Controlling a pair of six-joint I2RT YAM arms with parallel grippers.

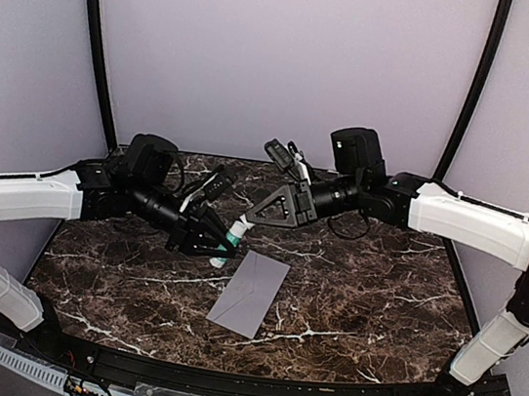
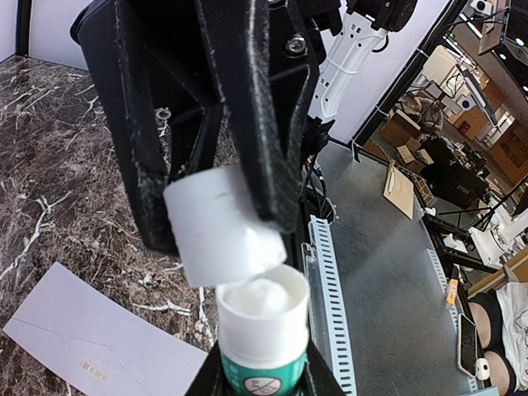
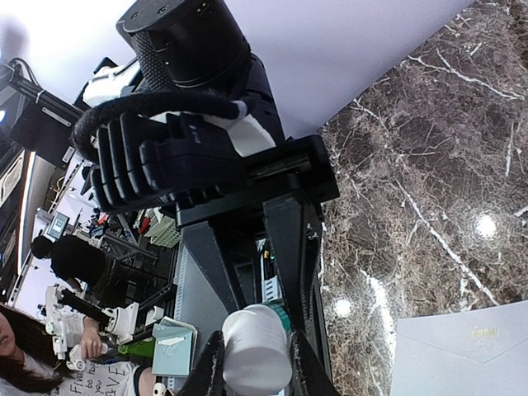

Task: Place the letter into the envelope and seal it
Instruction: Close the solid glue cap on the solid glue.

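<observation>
Left pincer clamps glue stick; right pincer pinches cap, tilted, just above left pincer. Likely best: align cap with stick, move straight.

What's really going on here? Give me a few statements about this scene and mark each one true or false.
1. The envelope lies flat on the marble table. True.
2. The left end effector grips a glue stick. True.
3. The glue stick is capped. False: its white cap is off, gripped by the right end effector right at the open tip.
4. One end effector is pinching the envelope. False: both are busy with the glue stick above the table, and nothing touches the envelope.
</observation>
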